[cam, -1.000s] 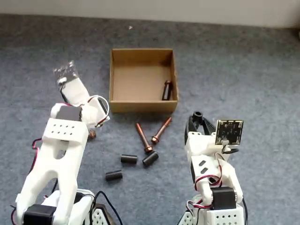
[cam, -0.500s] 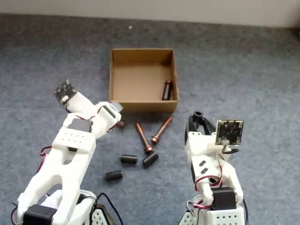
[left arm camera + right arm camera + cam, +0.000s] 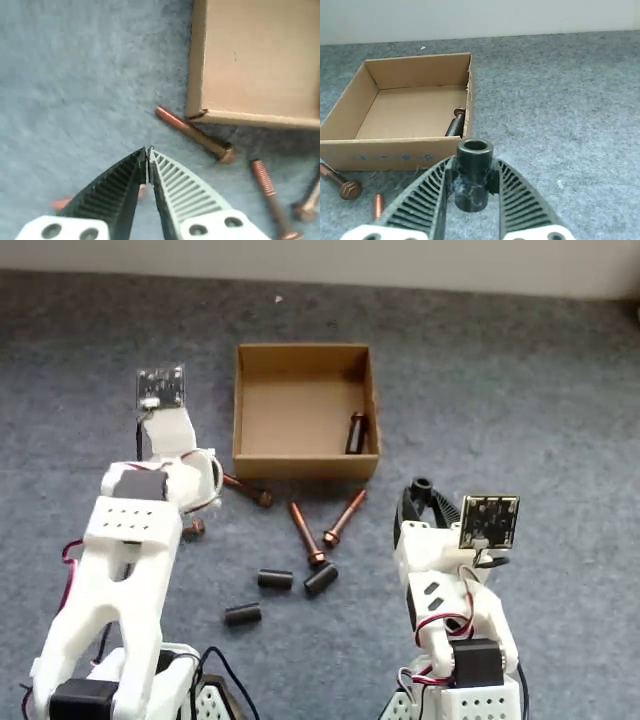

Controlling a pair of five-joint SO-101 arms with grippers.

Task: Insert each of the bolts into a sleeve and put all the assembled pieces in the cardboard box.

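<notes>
Open carpet (image 3: 520, 390) beside cardboard box (image 3: 300, 468) (bolts (image 3: 305, 532), sleeves (image 3: 275, 580) before it)

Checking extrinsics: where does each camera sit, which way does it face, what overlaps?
High view: fixed above the table, looking down; left arm and right arm show, box beyond them.
Left wrist view: on the left arm, looking down past the shut left gripper at a bolt by the box corner.
Right wrist view: on the right arm, looking forward over the right gripper, shut on a sleeve, into the box.
Shared: all three show the box and that bolt.
</notes>
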